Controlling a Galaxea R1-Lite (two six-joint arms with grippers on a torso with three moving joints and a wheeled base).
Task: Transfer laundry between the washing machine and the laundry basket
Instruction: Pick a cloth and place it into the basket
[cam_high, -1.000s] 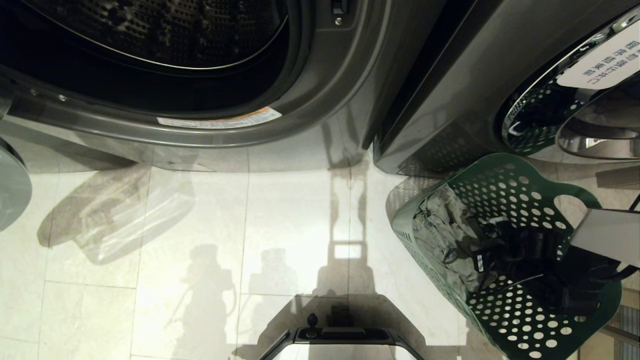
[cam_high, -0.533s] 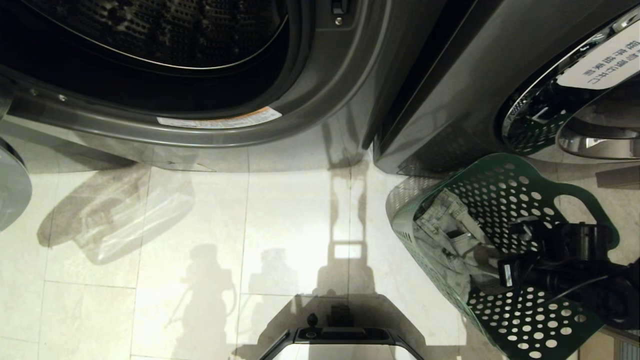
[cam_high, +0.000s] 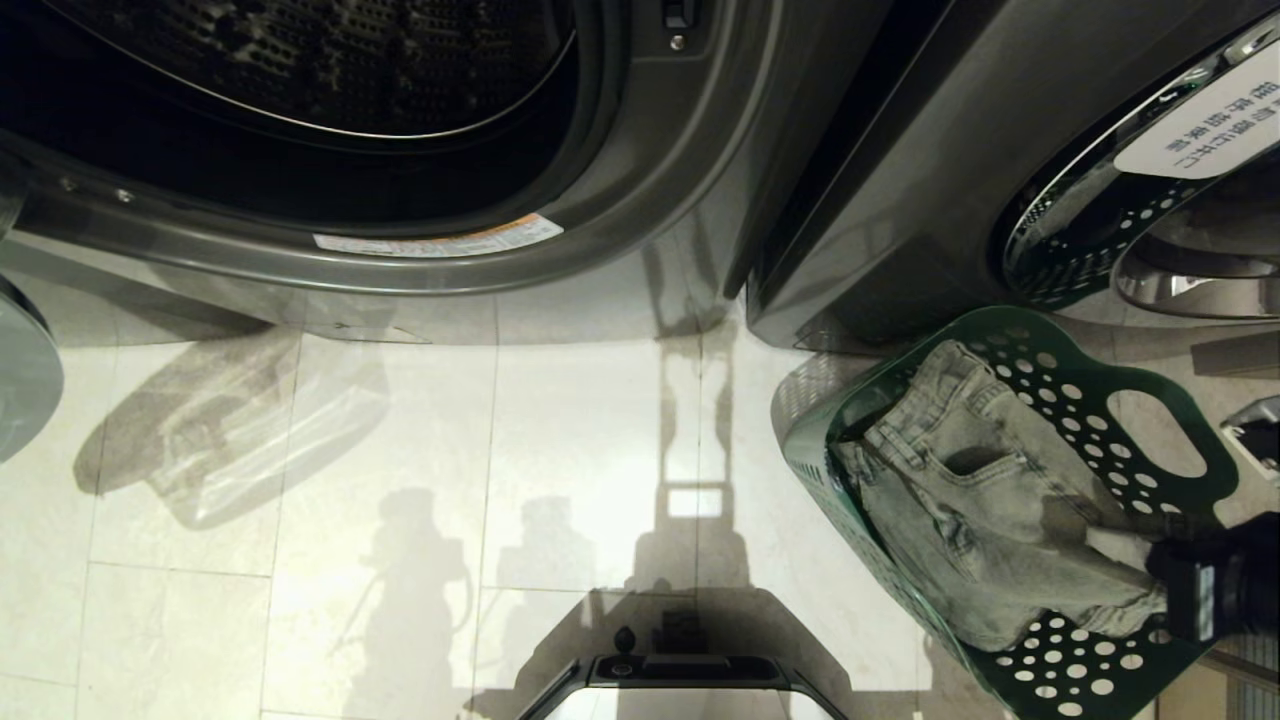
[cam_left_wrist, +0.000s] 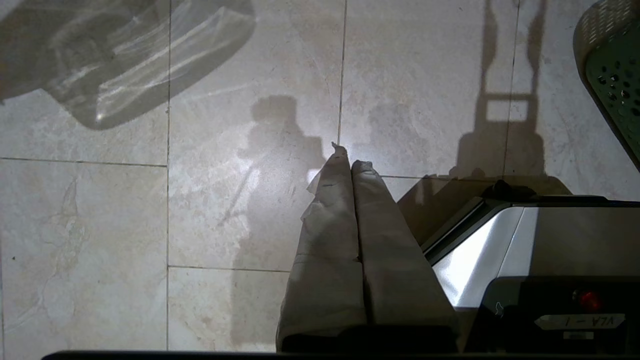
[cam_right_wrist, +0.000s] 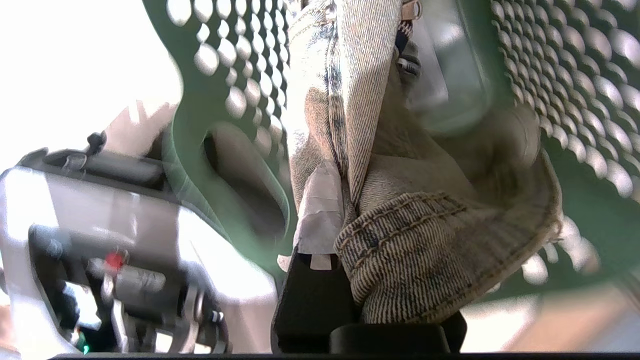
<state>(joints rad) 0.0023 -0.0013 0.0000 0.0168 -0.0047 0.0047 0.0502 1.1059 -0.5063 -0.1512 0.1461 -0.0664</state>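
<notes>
The laundry (cam_high: 980, 480), a faded grey-green denim garment, lies stretched across the dark green laundry basket (cam_high: 1060, 665) at the lower right of the head view. My right gripper (cam_high: 1155, 580) is at the basket's near right side, shut on a hem of the garment. In the right wrist view the stitched hem (cam_right_wrist: 425, 235) is pinched against the taped finger (cam_right_wrist: 320, 210), with the basket's holed wall (cam_right_wrist: 575, 75) behind; the other finger is hidden under the cloth. The washing machine (cam_high: 640, 200) stands open at the upper left, its drum (cam_high: 300, 60) dark. My left gripper (cam_left_wrist: 350, 160) hangs shut and empty over the floor.
A second dark grey machine (cam_high: 900, 180) with a chrome-ringed door (cam_high: 1060, 220) and a white notice stands right behind the basket. A round open door edge (cam_high: 25, 370) shows at the far left. My base (cam_high: 680, 670) is at the bottom, on pale tiled floor (cam_high: 560, 450).
My right gripper has drawn back from the middle of the basket toward its near right side, pulling the garment up and spreading it out. The left arm has not moved.
</notes>
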